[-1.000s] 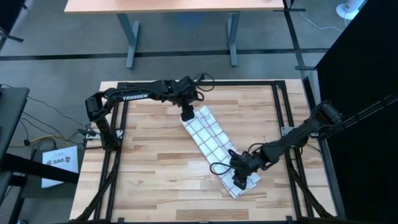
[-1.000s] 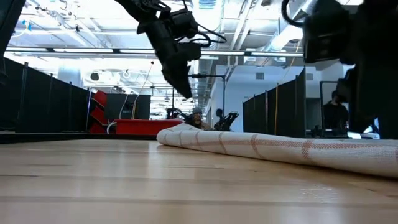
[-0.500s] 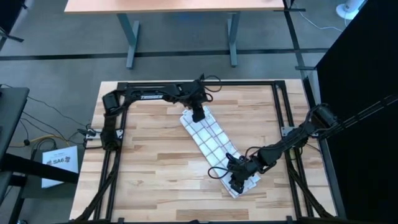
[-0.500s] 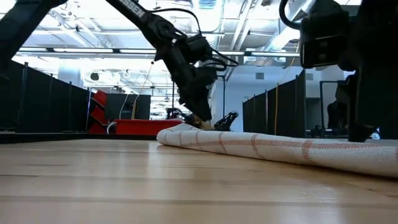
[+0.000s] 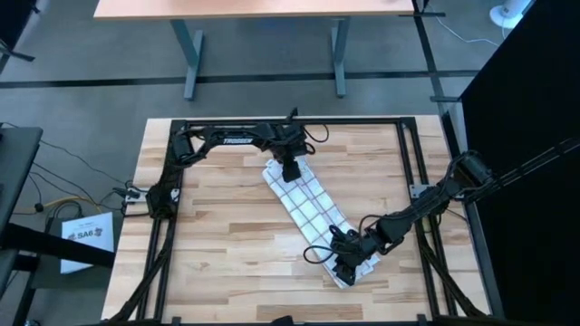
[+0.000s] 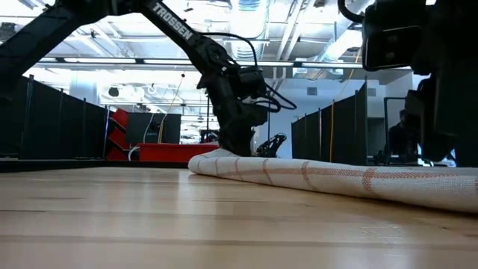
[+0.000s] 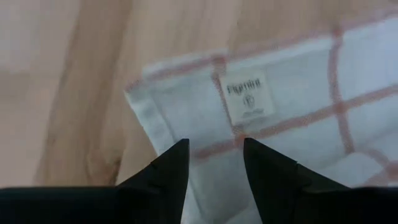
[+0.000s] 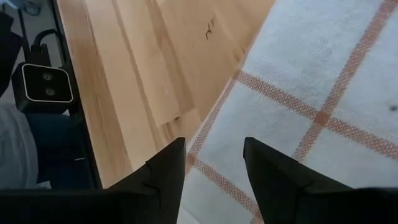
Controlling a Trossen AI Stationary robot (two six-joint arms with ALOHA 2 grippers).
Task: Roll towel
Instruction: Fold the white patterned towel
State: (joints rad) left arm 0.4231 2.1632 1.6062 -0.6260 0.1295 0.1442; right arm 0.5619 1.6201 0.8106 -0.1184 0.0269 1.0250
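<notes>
Lying as a long folded strip across the wooden table (image 5: pixel 217 235), the towel (image 5: pixel 313 213) runs from the lower right of the high view up toward its centre top, white with reddish-brown check lines. Nearest, at the strip's lower right end, the right gripper (image 5: pixel 347 263) sits low over the cloth; its wrist view shows two dark fingers (image 8: pixel 165 171) spread apart with checked fabric filling the gap between them, and bare planks beside the towel's edge. A small black-and-white box (image 8: pixel 43 82) stands off the table edge in the upper left of that view. Farther up the strip, the left gripper (image 5: pixel 290 168) is down at the towel's upper end, fingers parted over the cloth just below the small white tag (image 7: pixel 247 94) at the corner. A black metal frame (image 5: pixel 412 163) borders the tabletop. In the low view the towel (image 6: pixel 336 178) lies as a low ridge at centre and right, the left arm descending to its far end. Beyond, dark partitions (image 6: pixel 52 123), a red machine (image 6: pixel 153 149) and a person (image 6: pixel 403 134) at far right
</notes>
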